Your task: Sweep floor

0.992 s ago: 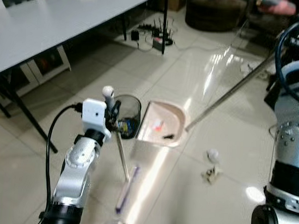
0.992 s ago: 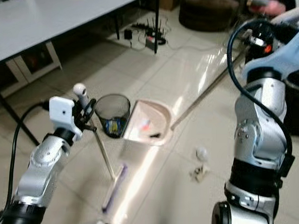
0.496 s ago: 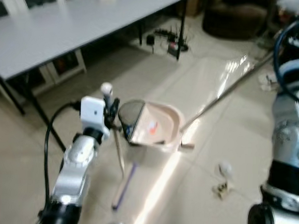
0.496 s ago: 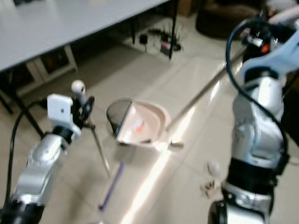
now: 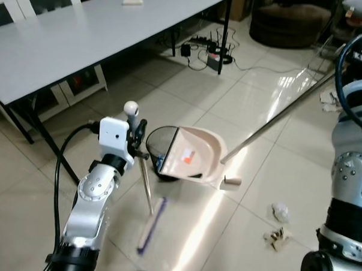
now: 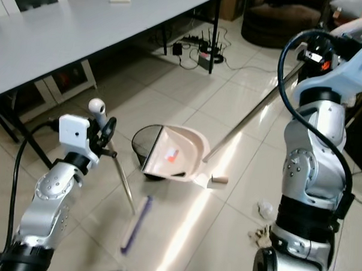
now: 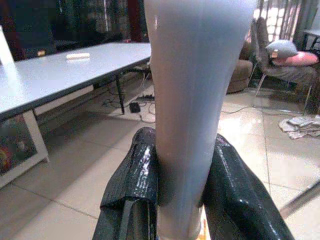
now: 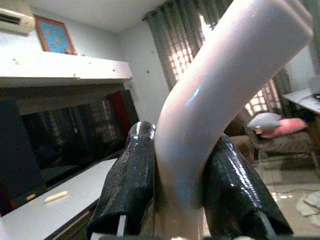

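Note:
My left gripper [image 7: 182,137] is shut on the pale broom handle [image 7: 192,100]. Its thin rod [image 5: 146,185] runs down to the purple brush head [image 5: 151,225] on the tiles. My right gripper [image 8: 180,135] is shut on the curved pinkish grip [image 8: 220,85] of the dustpan's long metal pole [image 5: 278,119]. The beige dustpan [image 5: 195,157] hangs tilted, its mouth against the black mesh bin [image 5: 158,146]. A red scrap and a dark bit lie in the pan. A white wad [image 5: 280,212] and crumpled paper [image 5: 277,237] lie on the floor to the right.
A long grey table [image 5: 83,35] stands at the back left, its black legs near my left arm. Cables and a power strip [image 5: 213,52] lie beyond it. A dark pouf [image 5: 288,23] sits at the far right. Glossy tiles stretch in front.
The dustpan has moved left and tipped up against the bin. The whole view has shifted, so the camera moved. Both grippers keep their holds.

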Robot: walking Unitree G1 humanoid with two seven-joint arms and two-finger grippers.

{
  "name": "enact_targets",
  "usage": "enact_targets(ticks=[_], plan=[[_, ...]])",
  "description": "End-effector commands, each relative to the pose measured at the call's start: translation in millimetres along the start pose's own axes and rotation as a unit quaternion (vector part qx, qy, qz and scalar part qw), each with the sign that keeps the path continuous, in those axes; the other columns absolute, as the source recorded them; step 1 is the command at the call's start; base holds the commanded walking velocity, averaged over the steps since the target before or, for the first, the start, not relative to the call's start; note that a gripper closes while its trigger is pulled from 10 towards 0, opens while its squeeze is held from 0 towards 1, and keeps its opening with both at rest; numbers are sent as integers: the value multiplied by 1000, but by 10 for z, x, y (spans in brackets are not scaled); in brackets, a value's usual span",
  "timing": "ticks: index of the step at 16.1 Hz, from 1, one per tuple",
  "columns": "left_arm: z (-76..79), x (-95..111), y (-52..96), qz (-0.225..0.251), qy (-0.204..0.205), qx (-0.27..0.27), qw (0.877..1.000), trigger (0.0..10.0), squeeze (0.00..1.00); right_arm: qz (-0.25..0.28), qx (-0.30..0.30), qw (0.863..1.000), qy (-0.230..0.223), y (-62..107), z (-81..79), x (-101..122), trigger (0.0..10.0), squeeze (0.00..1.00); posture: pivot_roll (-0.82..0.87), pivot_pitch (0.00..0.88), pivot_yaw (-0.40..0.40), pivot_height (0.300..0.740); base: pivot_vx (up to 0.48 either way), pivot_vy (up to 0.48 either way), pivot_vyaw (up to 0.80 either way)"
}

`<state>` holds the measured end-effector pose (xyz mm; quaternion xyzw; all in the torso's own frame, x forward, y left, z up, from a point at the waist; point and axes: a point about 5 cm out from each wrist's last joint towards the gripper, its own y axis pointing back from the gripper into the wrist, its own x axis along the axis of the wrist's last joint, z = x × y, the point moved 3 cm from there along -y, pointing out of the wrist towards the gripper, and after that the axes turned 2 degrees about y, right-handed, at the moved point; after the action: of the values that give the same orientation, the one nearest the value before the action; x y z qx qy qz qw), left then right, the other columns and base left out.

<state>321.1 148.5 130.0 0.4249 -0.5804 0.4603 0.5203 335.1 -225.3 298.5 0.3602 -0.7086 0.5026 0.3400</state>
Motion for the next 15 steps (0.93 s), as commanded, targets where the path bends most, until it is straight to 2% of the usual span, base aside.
enact_targets(ticks=[1,11,12,15], plan=[[-42,104,-10,17,-14,3,1000,10000,0,26,21,999,-22,-3,-118,132,10000,0,-27,58,48,740,368,0,0],[-25,69,-13,13,-6,6,1000,10000,0,16,37,999,-17,-1,-157,92,10000,0,-39,54,33,740,380,0,0],[-41,59,-20,15,-6,11,1000,10000,0,12,41,999,-19,-13,-181,57,10000,0,-48,29,33,740,382,0,0],[-29,83,-34,19,-7,9,1000,10000,0,17,48,998,-24,-77,-217,90,10000,0,-44,34,30,740,382,0,0]])
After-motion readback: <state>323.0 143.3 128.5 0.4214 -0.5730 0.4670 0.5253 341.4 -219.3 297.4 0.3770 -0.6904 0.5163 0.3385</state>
